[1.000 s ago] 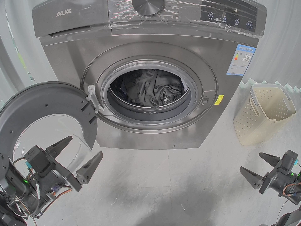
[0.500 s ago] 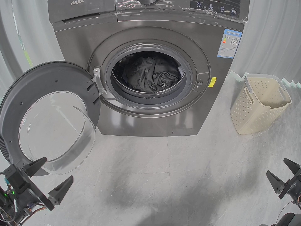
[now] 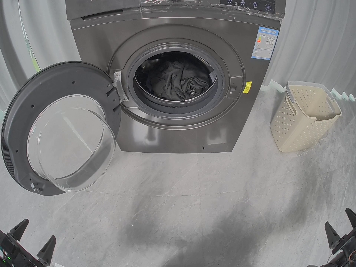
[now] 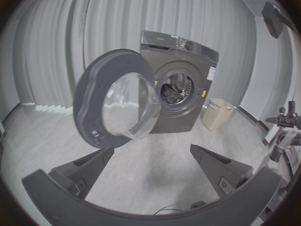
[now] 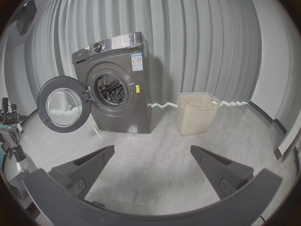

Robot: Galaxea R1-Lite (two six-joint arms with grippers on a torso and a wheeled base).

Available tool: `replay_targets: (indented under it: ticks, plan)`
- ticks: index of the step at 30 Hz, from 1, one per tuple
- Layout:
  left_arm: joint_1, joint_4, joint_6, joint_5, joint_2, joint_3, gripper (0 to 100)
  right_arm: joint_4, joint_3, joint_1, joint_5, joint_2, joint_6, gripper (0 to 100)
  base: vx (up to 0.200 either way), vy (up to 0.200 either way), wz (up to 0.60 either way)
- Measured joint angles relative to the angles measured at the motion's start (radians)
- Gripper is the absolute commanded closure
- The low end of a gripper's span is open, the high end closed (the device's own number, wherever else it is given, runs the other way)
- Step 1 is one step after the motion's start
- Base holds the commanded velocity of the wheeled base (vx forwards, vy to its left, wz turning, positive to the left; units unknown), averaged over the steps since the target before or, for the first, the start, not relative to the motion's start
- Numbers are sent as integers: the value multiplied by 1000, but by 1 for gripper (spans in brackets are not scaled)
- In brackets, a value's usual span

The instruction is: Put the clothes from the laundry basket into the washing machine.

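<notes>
The left gripper (image 3: 34, 237) sits low over the grey floor (image 3: 193, 204) in the head view, its two fingers spread with nothing between them. The right gripper (image 3: 339, 223) is splayed the same way. Well ahead of both stands the washing machine (image 3: 155, 134). Its round door (image 3: 22, 123) is swung wide open on the left gripper's side. Dark clothes (image 3: 178, 78) lie bunched in the drum. The laundry basket (image 3: 296, 130) stands on the floor just beside the machine, straight ahead of the right gripper.

In the left wrist view the left gripper (image 4: 151, 148) is open over bare floor. The door (image 4: 89, 91) is the nearest thing ahead of it (its glass bowl bulges toward the camera). The washing machine (image 4: 178, 123) stands beyond, the clothes (image 4: 171, 95) are in its mouth, and the laundry basket (image 4: 216, 115) is past it.

In the right wrist view the right gripper (image 5: 152, 148) is parted and empty. The laundry basket (image 5: 194, 120) is ahead of it. The washing machine (image 5: 138, 110) stands beside that, holding the clothes (image 5: 116, 94), with its door (image 5: 44, 110) hanging open.
</notes>
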Motion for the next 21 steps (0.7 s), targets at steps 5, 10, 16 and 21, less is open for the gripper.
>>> replay_targets:
  ticks: [5, 10, 16, 21]
  plan:
    - [153, 27, -1, -39, -102, 0, 0, 46, 0, -61, 26, -85, -11, 0, 0, 0, 0]
    - [209, 48, 27, -6, -175, 0, 0, 75, 0, -80, 57, -137, -24, 0, -80, 0, 0]
    - [201, 110, 47, -23, -211, 0, 0, 82, 0, -87, 65, -160, -27, 0, -33, 0, 0]
    - [200, 100, 52, -30, -222, 0, 0, 83, 0, -89, 66, -167, -27, 0, 0, 160, 0]
